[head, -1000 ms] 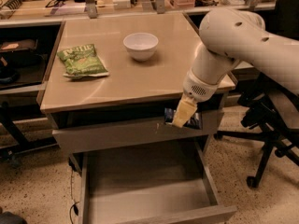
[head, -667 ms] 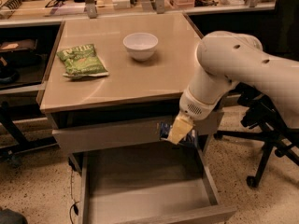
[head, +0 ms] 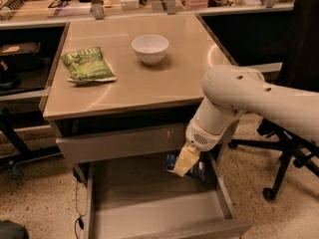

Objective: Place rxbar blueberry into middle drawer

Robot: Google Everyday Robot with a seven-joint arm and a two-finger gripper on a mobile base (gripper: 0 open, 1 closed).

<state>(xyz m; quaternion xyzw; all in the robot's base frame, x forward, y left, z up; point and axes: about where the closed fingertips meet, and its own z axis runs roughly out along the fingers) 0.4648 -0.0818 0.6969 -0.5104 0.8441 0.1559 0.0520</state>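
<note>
The rxbar blueberry (head: 198,171), a dark blue wrapper, is held between my gripper's pale fingers. My gripper (head: 184,163) is shut on it and hangs from the white arm (head: 239,98) inside the back right part of the open middle drawer (head: 134,205). The bar is over the drawer's grey floor; I cannot tell whether it touches. The fingers hide most of the bar.
A green chip bag (head: 87,63) and a white bowl (head: 150,49) sit on the tan counter top (head: 164,83). The drawer above (head: 119,143) is nearly shut. An office chair base (head: 281,156) stands to the right. Dark shelves are at the left.
My gripper has moved down and left with the bar, from beside the upper drawer's front into the open middle drawer.
</note>
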